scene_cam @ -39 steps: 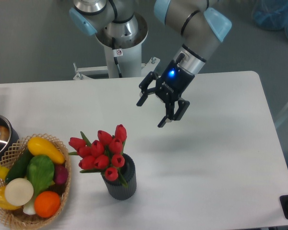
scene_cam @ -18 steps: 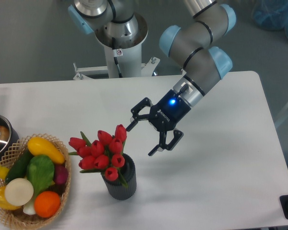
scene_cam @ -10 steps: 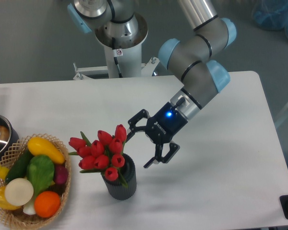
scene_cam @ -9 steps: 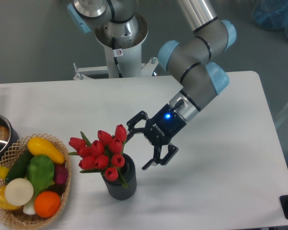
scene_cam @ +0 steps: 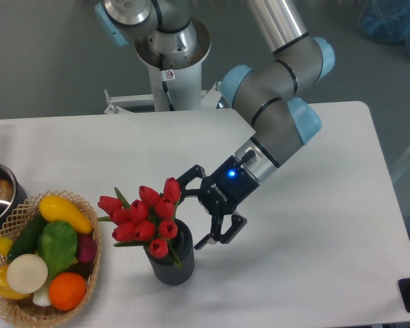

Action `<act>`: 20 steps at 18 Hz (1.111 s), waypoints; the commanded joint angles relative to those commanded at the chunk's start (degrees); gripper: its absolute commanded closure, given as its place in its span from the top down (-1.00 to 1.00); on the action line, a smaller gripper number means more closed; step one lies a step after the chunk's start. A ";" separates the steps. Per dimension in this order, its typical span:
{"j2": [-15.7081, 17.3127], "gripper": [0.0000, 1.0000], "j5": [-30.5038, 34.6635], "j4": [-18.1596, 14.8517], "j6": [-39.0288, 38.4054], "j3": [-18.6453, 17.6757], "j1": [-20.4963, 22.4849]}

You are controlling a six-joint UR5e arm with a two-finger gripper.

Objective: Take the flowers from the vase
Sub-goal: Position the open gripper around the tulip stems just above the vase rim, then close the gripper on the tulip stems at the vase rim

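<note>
Red flowers in the vase; hand spread wide beside them, holding nothing.

Legible text: "ROBOTIQ" on the gripper

So the red tulips are a tight bunch, roughly nine blooms with a few green leaves poking out, sitting in the vase and leaning up and to the left. The vase is a small dark grey ribbed cylinder, standing upright on the white table.
</note>
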 joint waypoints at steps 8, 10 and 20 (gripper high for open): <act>-0.88 1.00 -0.09 0.18 0.18 -0.18 -1.05; -1.05 1.00 -0.17 0.18 0.09 -0.18 -1.14; -1.67 1.00 -0.35 0.53 0.70 0.35 -1.85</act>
